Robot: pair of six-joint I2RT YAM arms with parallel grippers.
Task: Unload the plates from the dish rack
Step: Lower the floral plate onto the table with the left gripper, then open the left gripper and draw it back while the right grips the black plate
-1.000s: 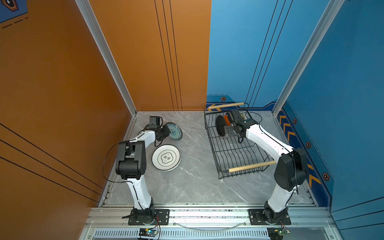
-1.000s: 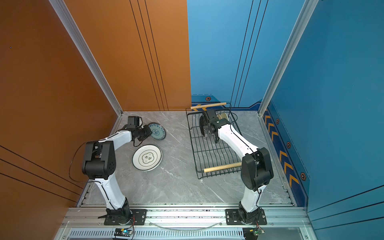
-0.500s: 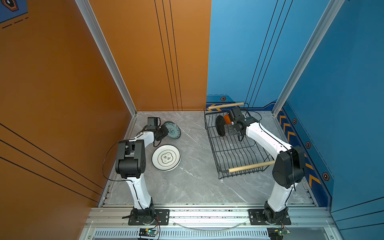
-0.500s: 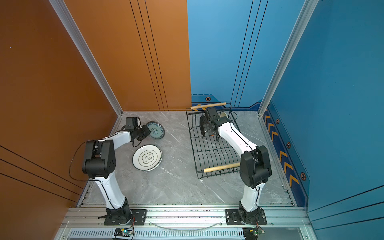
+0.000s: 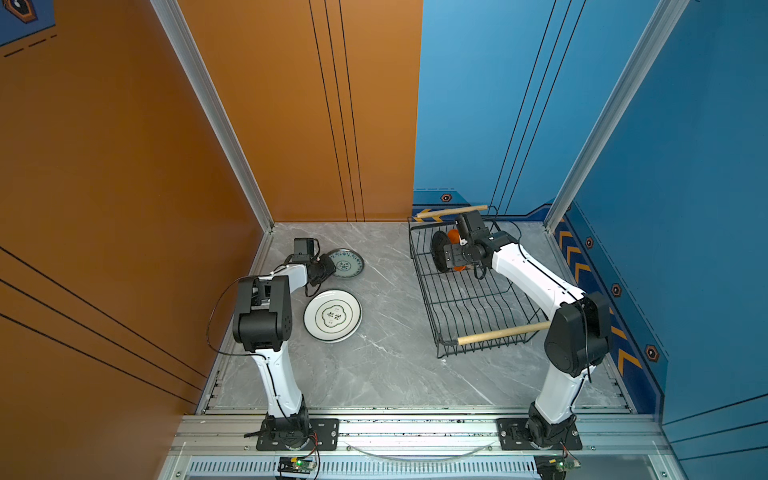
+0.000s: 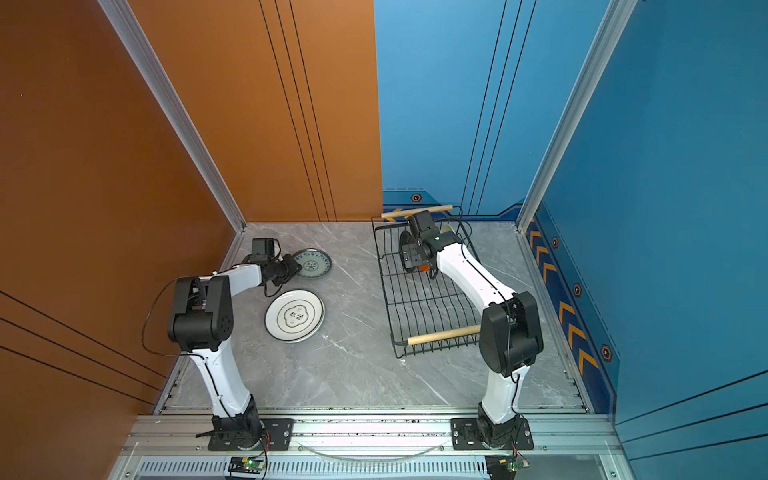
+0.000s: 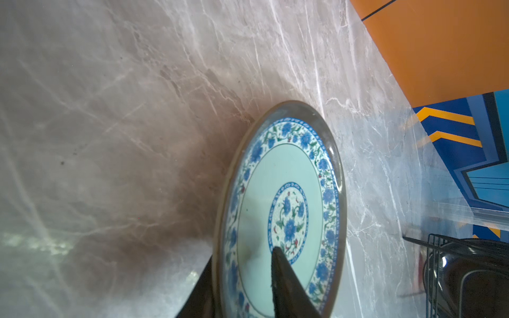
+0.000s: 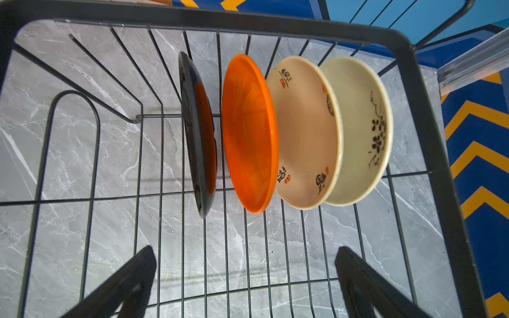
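The left gripper [image 5: 327,268] sat low at the teal-patterned plate [image 5: 347,262], which lay flat on the grey marble table [image 5: 395,374] near the white dark-rimmed plate [image 5: 332,316]. Its fingers straddled the rim, slightly parted (the upper one cast a shadow on the glaze). The right gripper [image 8: 243,249] hung over the dish rack [image 5: 503,333], spread wide and holding nothing. At the rack's far end four plates stood on edge: the black plate [image 8: 198,132], the orange plate [image 8: 248,132], the cream plate with printed characters [image 8: 305,132] and the cream plate with a dark sprig [image 8: 360,129].
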